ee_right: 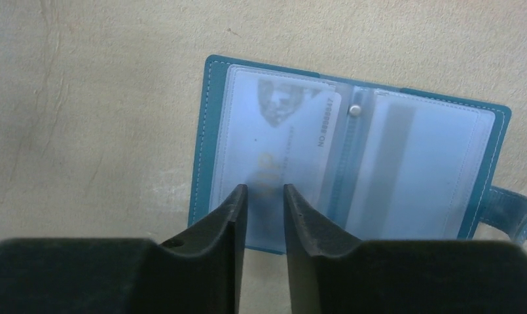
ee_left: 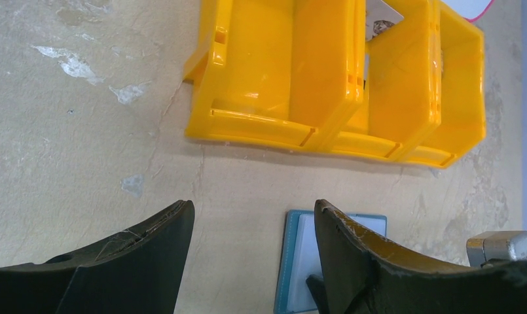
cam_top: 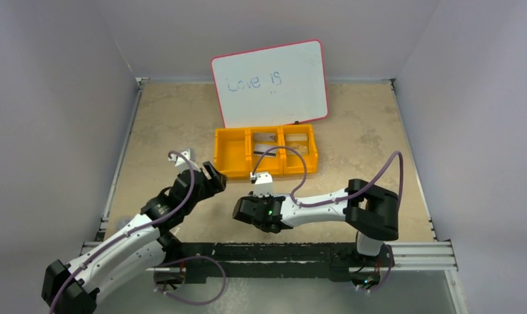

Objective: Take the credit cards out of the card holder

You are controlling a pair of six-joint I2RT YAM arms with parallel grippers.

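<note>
Two robot arms work at a beige, mottled table [cam_top: 372, 131] closed in by pale grey walls, with an orange three-part bin [cam_top: 231, 154] near its middle. Just in front of the bin, on the arms' side, a teal card holder [ee_right: 411, 216] lies open and flat. One card [ee_right: 280, 131] shows through a clear pocket and a second card [ee_right: 391, 163], with a dark stripe, sits in the other. The right gripper [ee_right: 265, 191] hangs over the holder's near edge, jaws a narrow gap apart and lined up with the first card; whether they have pinched it I cannot tell. The left gripper [ee_left: 253, 209] hovers in front of the bin's left end, jaws wide and holding nothing, with the holder just beside one finger. A few loose cards [cam_top: 267, 137] lie in the bin's middle and right parts. The step in hand looks like drawing out the next card, which likely calls for a firm pinch on its edge and a straight pull while the holder is kept from sliding. Behind the bin leans a pink-rimmed whiteboard [cam_top: 273, 85] reading "Love is".
</note>
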